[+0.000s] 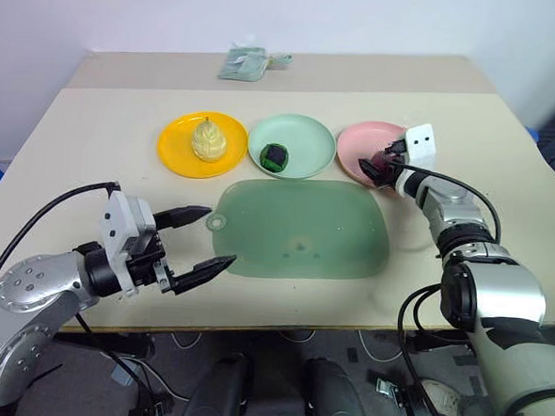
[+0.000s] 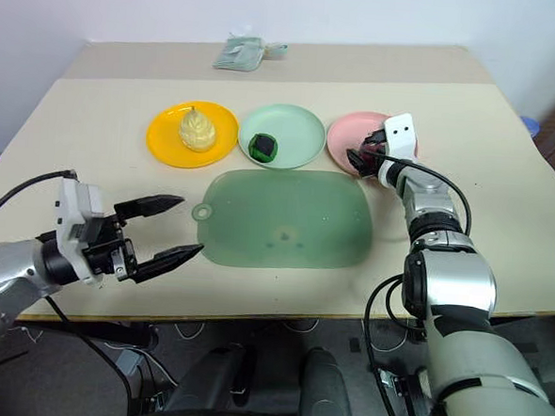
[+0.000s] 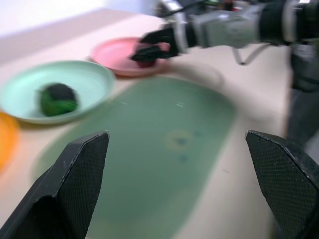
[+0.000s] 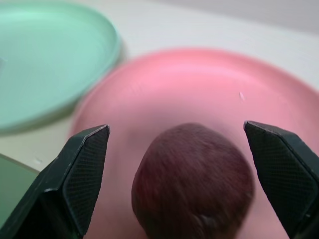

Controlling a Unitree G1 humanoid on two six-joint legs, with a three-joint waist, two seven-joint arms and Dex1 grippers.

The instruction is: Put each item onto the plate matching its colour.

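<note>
The yellow cone (image 1: 207, 140) sits on the orange plate (image 1: 173, 149), the green lump (image 1: 276, 157) on the mint plate (image 1: 310, 142). The red lump (image 4: 194, 181) lies on the pink plate (image 4: 199, 84) between the spread right hand (image 4: 182, 174). The left hand (image 1: 200, 241) is spread, holding nothing.

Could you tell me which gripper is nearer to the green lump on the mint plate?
Right. The right gripper is over the neighbouring pink plate; the left gripper hangs by the green mat's left end, beyond the green lump.

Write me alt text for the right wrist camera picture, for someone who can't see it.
A dark red roundish lump sits on the pink plate, between the right gripper's open jaws, which stand apart from it on either side. The rim of the mint green plate lies beside the pink one.
</note>
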